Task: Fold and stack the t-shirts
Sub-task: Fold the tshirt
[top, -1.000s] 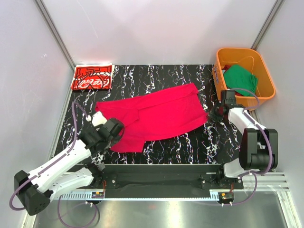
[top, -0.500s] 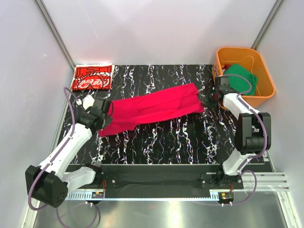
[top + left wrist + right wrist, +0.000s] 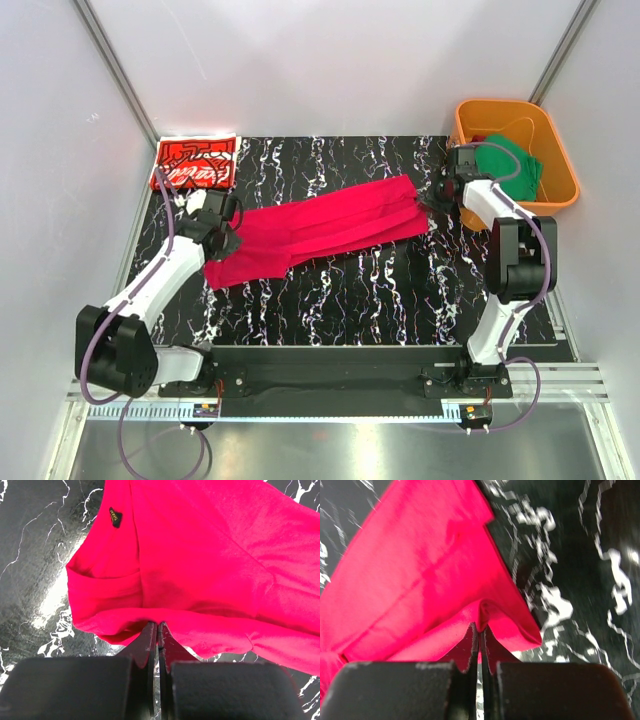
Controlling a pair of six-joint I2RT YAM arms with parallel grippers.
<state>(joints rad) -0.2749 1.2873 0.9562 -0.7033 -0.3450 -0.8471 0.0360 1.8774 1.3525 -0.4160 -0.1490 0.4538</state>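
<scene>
The plain crimson t-shirt [image 3: 320, 228] lies folded lengthwise across the middle of the black marbled table. My left gripper [image 3: 222, 222] is shut on its left edge; the left wrist view shows the shirt [image 3: 200, 560] pinched at the gripper [image 3: 158, 625]. My right gripper [image 3: 441, 190] is shut on its right edge; the right wrist view shows the shirt [image 3: 420, 590] bunched at the gripper [image 3: 480, 627]. The red t-shirt with white print [image 3: 195, 162] lies folded at the back left corner. The green t-shirt [image 3: 510, 165] lies in the orange tub.
The orange plastic tub [image 3: 556, 150] stands off the table's back right corner, close to my right arm. White walls and metal posts enclose the table [image 3: 380, 300] on three sides.
Both grippers have carried the crimson shirt's near edge back over its far half, so it now lies as a narrower band. Both arms have moved toward the back.
</scene>
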